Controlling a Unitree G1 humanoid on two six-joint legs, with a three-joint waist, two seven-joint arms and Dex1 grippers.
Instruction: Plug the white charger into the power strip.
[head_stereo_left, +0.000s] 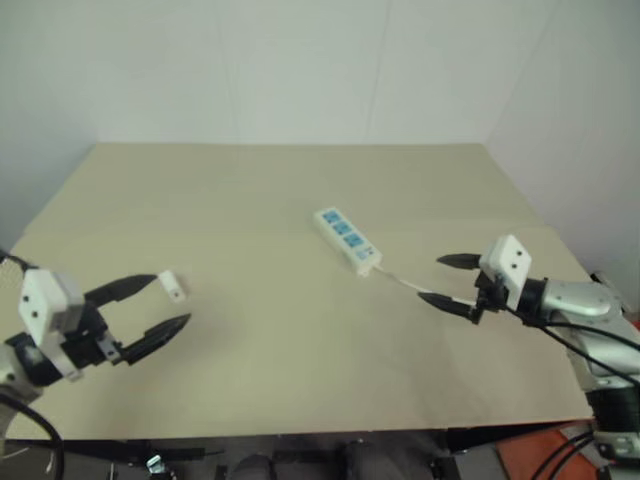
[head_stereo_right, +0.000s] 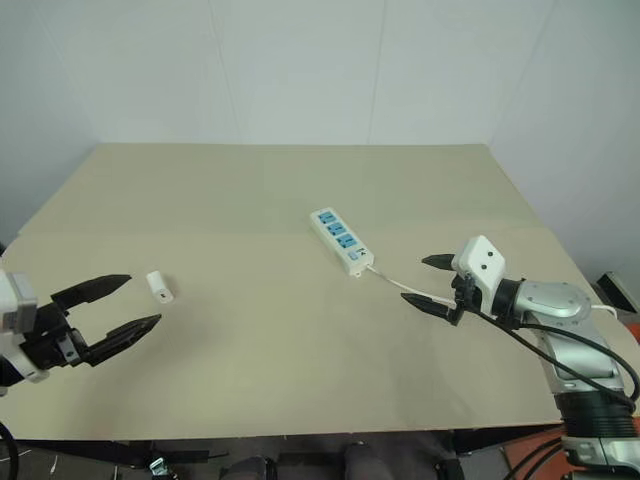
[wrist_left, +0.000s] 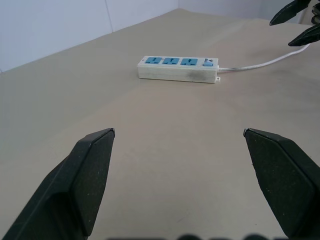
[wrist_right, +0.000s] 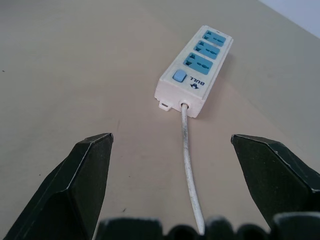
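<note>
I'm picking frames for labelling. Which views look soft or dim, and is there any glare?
Left eye view: darker and softer, the white charger slightly smeared. Right eye view: brighter and crisper, the power strip and its cord clear. Both wrist views: even light, no glare, soft shadows, the left hand and right hand fingertips large and close.

You have a plain beige worktop (head_stereo_right: 250, 380) with a matte, unmarked surface, its far edge running along a white wall. Two items lie directly on it. The power strip (head_stereo_right: 341, 241) lies flat near the middle, slightly toward the right edge, set at an angle, with its three blue socket faces up and its switch end turned toward the near right corner. Its thin white cord (head_stereo_right: 392, 280) trails from that end across the surface toward the right edge. The white charger (head_stereo_right: 159, 286) lies well apart from the strip, toward the near left corner.
</note>
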